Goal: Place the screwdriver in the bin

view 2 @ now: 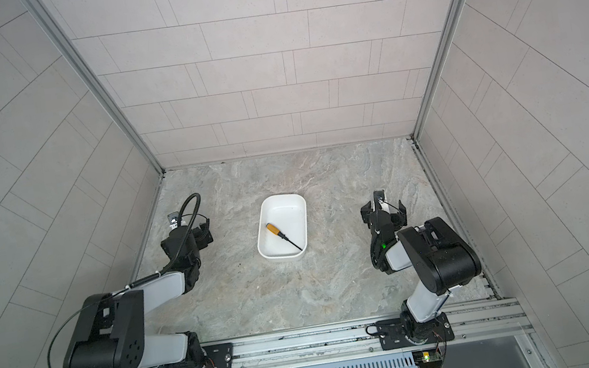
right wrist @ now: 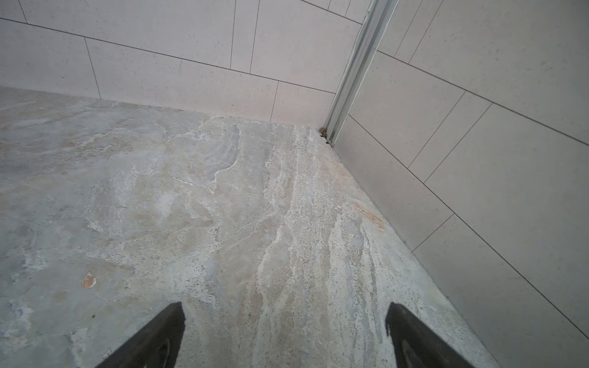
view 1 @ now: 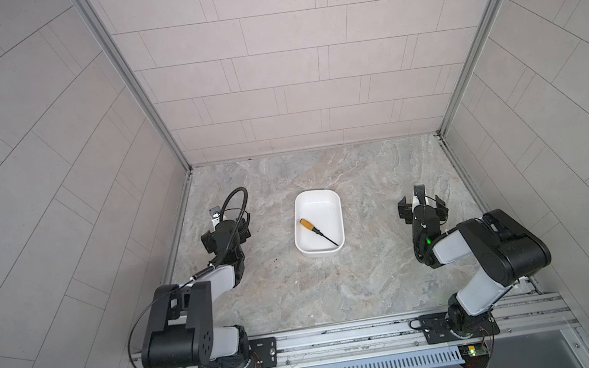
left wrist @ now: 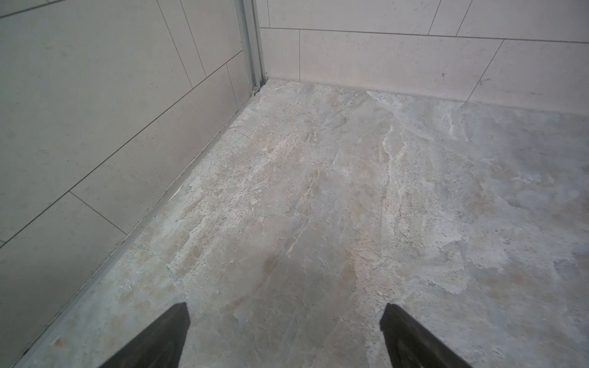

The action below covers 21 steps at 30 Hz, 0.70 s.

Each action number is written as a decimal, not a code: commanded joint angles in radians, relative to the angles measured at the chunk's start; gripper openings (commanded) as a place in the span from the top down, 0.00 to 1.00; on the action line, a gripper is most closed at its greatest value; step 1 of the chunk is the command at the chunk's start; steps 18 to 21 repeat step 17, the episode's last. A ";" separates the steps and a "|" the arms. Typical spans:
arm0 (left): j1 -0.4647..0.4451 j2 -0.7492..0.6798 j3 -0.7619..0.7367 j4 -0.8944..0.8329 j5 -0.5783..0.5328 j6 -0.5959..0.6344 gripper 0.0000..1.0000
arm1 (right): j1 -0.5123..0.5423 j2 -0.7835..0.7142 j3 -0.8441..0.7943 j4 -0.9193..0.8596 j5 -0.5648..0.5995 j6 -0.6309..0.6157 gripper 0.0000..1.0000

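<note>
- Marbled grey stone-look tabletop [view 1: 337, 287], closed in by pale tiled wall panels [view 1: 309, 74] on the far side and both flanks; aluminium mounting rail [view 1: 343, 335] along the near edge.
- Shallow white rectangular plastic bin with rounded corners [view 1: 323, 208] [view 2: 289, 212] set mid-table, well apart from every wall and from both arms; bare surface all round it in both top views.
- Small slim screwdriver with yellow-orange handle, black collar and thin black shaft [view 1: 319, 233] [view 2: 286, 237] lying flat inside the bin, set diagonally, handle near the bin's left wall, tip close to its near right corner.
- Left gripper [left wrist: 284, 309] near the left wall panel, jaws spread wide, nothing between them but bare tabletop.
- Right gripper [right wrist: 285, 307] to the right of the bin, short of the right wall panel, jaws spread equally wide, gripping nothing.
- Counted: one bin, one screwdriver, two arms, two grippers, three wall panels, one rail.
</note>
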State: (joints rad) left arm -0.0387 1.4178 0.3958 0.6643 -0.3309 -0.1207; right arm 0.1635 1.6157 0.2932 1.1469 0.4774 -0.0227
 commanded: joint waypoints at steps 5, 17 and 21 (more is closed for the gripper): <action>0.004 0.156 -0.087 0.409 0.015 0.050 0.00 | 0.003 -0.004 0.005 0.013 0.001 -0.009 0.01; -0.028 0.163 0.004 0.244 0.005 0.083 0.00 | -0.011 -0.013 0.020 -0.032 -0.030 0.000 0.01; -0.028 0.163 0.004 0.244 0.005 0.083 0.00 | -0.011 -0.013 0.020 -0.032 -0.030 0.000 0.01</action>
